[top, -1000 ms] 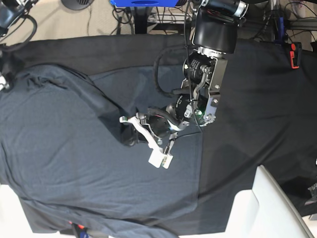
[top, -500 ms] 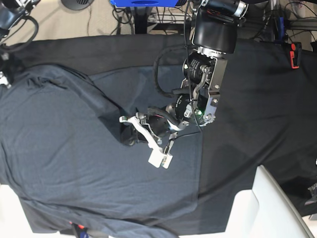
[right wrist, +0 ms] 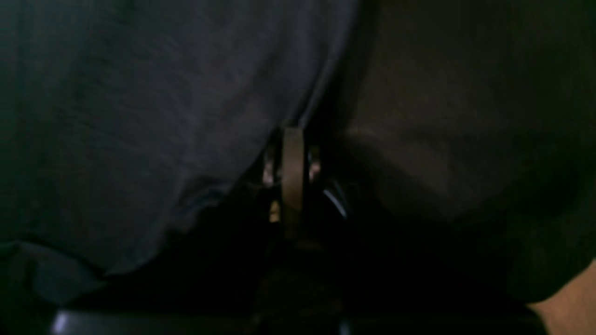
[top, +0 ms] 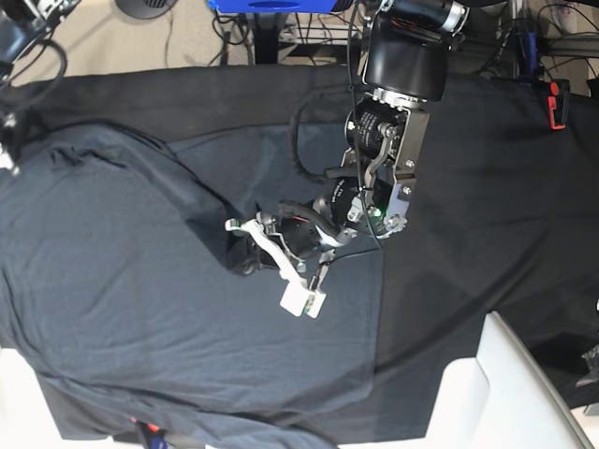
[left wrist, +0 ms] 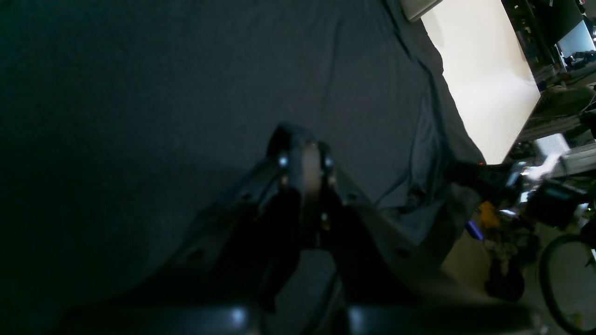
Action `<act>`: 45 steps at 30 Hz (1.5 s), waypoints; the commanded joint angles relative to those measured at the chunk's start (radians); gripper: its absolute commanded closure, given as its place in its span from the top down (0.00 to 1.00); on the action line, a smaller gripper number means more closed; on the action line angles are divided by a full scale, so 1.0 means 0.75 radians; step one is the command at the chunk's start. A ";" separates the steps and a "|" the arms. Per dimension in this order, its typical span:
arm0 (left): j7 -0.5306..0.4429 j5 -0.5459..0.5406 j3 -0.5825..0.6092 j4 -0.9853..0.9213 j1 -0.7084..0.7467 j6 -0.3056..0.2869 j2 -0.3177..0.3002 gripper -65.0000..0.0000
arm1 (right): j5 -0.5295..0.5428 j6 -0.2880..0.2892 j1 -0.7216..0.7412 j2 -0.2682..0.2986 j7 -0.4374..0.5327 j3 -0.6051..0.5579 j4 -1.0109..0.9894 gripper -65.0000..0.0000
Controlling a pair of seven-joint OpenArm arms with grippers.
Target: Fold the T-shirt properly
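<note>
The dark slate-grey T-shirt [top: 122,281] lies spread over the left and middle of the black table cloth [top: 487,187]. My left gripper [top: 241,260] is held above the middle of the shirt, where a raised crease runs into it. In the left wrist view, the left gripper [left wrist: 302,149] has its jaws together over grey knit [left wrist: 139,93]. My right gripper [top: 6,161] barely shows at the far left edge of the base view. In the right wrist view, the right gripper [right wrist: 293,139] is shut where the shirt's edge [right wrist: 139,93] meets the black cloth [right wrist: 465,116].
A white surface [top: 505,393] juts in at the lower right. A red clamp [top: 559,103] sits on the table's far right edge. Cables and a blue object [top: 271,5] lie behind the table. A pale floor or board [left wrist: 484,70] shows beyond the cloth.
The right gripper has closed from wide open, and the shirt's far left edge has shifted slightly. The left arm has not moved.
</note>
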 commanded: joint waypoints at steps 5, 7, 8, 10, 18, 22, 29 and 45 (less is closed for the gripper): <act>-0.021 -0.027 0.000 0.025 -0.023 -0.016 0.016 0.00 | 0.004 -0.048 0.044 0.035 -0.033 0.002 0.035 0.00; -0.019 -0.027 0.000 0.025 -0.027 -0.016 0.016 0.00 | 0.004 -0.109 0.054 0.035 -0.031 0.000 0.035 0.00; -0.019 -0.030 0.000 0.028 -0.029 -0.016 0.018 0.00 | 0.004 -0.119 0.066 0.035 -0.031 0.000 0.035 0.00; -0.019 -0.030 -0.002 0.052 -0.029 -0.016 0.018 0.00 | 0.002 -0.125 0.083 0.035 -0.033 0.000 0.031 0.00; -0.019 -0.030 -0.016 0.122 -0.037 -0.014 0.018 0.00 | 0.002 -0.258 0.166 0.060 -0.103 -0.002 0.023 0.00; -0.019 -0.030 -0.018 0.120 -0.039 -0.014 0.018 0.00 | 0.002 -0.269 0.191 0.062 -0.105 -0.002 0.021 0.00; -0.019 -0.030 -0.018 0.116 -0.113 -0.014 0.018 0.00 | 0.002 -0.318 0.252 0.064 -0.096 -0.065 -0.067 0.00; -0.060 -0.030 -0.020 -0.009 -0.201 -0.014 0.032 0.00 | 0.004 -0.424 0.320 0.062 0.012 -0.057 -0.153 0.00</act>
